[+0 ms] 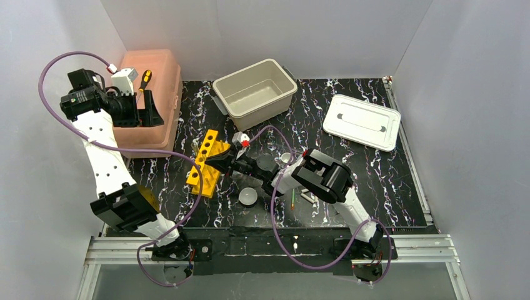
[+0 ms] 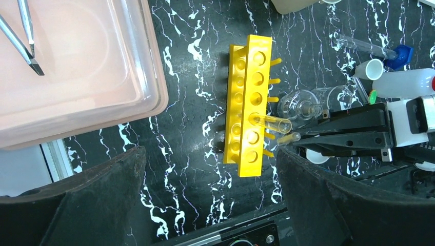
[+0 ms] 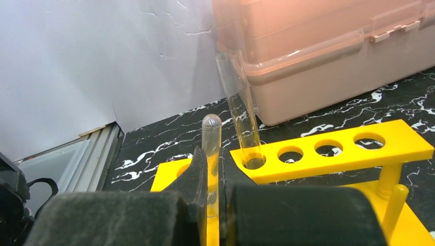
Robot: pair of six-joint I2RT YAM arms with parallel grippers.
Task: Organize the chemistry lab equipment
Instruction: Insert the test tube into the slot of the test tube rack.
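The right gripper is pinched on a glass tube, rounded end proud of the fingertips, just beside the yellow rack; light, stiff, slick and brittle, it likely wants a gentle mid-length hold; the left gripper hangs wide open above the pink box

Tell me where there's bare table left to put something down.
Bare table lies on the near side of the white lid, right of the right arm, and between the beige bin and that lid. The centre is crowded: the yellow rack and the right hand gripping a glass tube.
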